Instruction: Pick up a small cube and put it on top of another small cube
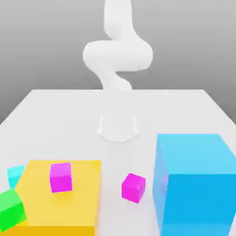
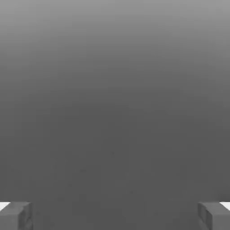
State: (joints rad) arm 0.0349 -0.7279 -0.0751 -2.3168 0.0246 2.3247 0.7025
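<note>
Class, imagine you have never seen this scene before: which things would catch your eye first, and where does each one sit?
The big blue cube dominates the exterior view's right, with a wide flat yellow block on the left carrying a small magenta cube. A second small magenta cube sits on the white table between them, and a green cube and a cyan cube crowd the yellow block's left edge. Behind, the white arm rises from its base.
</note>
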